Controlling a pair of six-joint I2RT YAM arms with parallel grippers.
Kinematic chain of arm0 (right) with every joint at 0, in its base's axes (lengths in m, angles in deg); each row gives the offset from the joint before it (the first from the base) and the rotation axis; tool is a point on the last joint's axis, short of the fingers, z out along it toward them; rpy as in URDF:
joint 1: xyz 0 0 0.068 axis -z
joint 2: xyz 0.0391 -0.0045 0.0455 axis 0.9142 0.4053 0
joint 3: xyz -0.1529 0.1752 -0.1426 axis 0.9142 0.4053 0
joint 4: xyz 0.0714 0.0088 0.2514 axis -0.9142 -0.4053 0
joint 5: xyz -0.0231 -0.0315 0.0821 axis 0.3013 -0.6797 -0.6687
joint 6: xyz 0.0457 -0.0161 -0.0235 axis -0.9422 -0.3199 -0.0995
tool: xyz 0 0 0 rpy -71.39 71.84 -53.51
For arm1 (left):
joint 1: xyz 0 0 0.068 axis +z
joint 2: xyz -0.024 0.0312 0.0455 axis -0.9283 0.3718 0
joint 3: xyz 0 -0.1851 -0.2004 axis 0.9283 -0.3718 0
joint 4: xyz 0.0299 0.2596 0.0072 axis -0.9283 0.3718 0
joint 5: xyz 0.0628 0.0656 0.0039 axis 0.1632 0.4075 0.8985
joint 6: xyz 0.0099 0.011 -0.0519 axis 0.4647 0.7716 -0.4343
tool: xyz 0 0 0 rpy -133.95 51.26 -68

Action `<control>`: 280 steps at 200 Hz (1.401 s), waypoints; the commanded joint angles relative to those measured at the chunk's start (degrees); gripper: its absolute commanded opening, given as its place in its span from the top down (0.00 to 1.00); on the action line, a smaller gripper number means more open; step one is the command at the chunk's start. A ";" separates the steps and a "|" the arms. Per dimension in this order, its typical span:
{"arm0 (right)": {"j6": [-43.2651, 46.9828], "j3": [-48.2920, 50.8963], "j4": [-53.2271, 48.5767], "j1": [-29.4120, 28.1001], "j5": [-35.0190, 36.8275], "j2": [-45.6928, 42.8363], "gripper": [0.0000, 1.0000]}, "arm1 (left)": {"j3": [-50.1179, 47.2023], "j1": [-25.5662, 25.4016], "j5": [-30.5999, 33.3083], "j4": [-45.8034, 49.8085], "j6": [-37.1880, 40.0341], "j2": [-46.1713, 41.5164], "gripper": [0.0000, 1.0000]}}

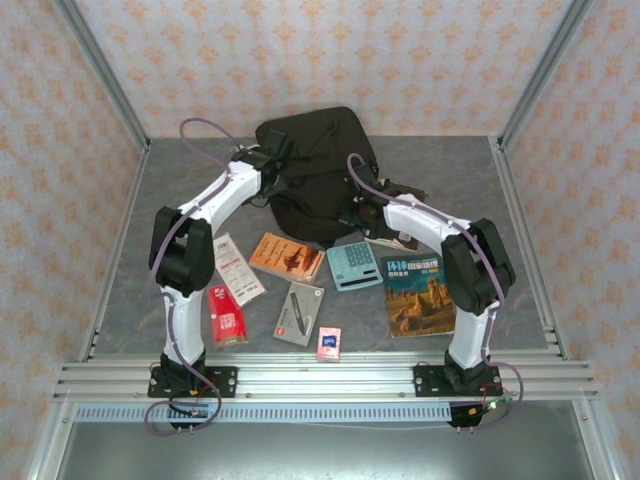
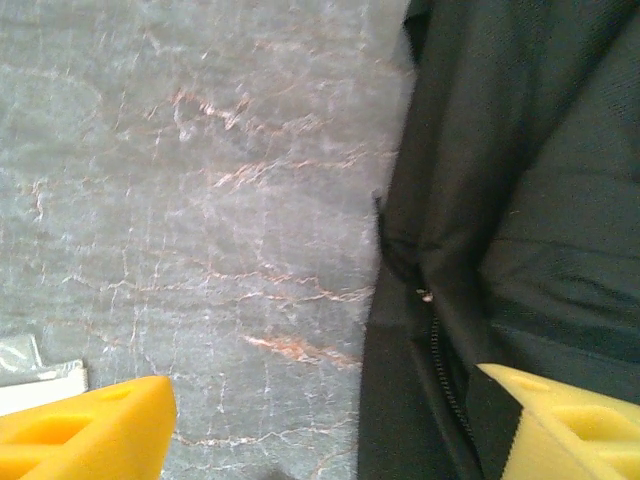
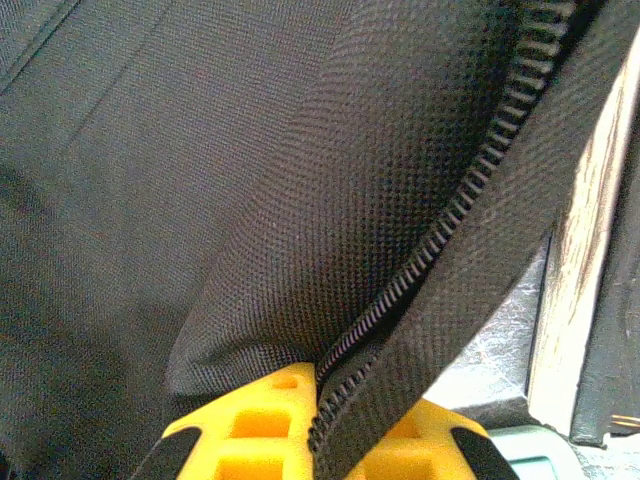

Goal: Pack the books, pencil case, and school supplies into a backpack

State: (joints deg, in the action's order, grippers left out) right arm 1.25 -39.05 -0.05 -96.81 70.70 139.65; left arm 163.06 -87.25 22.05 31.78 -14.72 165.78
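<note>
At the far middle of the table [image 1: 165, 210], the backpack [image 1: 315, 165] lay slumped, while the orange book [image 1: 287, 256], the desert book [image 1: 418, 293] and the calculator [image 1: 353, 266] sat unpacked nearer the arms. The right gripper [image 3: 320, 425] was clamped on the bag's zip edge [image 3: 440, 250]. The left gripper [image 2: 320, 425] stood apart, straddling the bag's other side and holding nothing. A one-sided pull could drag the soft bag, or the thin fold could slip free.
</note>
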 commanded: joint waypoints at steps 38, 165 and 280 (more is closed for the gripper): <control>6.66 3.92 -0.40 0.05 1.74 -7.19 1.00 | 20.19 -2.90 -8.19 2.32 16.53 3.03 0.20; 13.14 8.05 -0.31 5.74 -7.87 -12.74 1.00 | 36.72 -11.15 -10.14 10.51 46.35 20.61 0.17; 13.00 9.21 1.50 6.68 -14.40 -13.51 1.00 | 50.41 -9.33 2.92 6.72 46.68 34.32 0.70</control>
State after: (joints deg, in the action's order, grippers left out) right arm 13.23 -30.81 0.26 -90.14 56.51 129.03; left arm 210.25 -98.33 21.19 39.30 32.21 200.29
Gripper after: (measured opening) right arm 0.047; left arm 0.549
